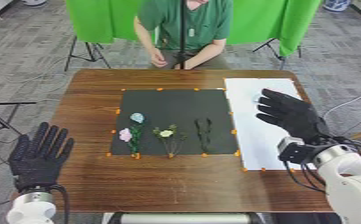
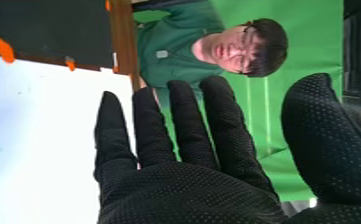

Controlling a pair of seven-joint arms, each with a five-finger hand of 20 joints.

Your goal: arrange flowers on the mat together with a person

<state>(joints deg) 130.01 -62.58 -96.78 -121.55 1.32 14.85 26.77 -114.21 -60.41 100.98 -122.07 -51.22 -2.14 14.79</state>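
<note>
At the left near part of the scene, the robot's left hand in a black fabric glove has its fingers straight and slightly spread, beside the flowers' mat and apart from it. The dark, square mat, edged with small orange tabs, lies on the brown wooden counter. On its left part lie a pink flower and, farther off and slightly right, a pale blue flower, with green leafy stems. Next comes a cream-white flower on thin green stems, then dark green slender sprigs. To the right lies a white rectangular sheet. Above its far right part is the right hand in a black fabric glove, fingers straight, thumb spread away from them.
</note>
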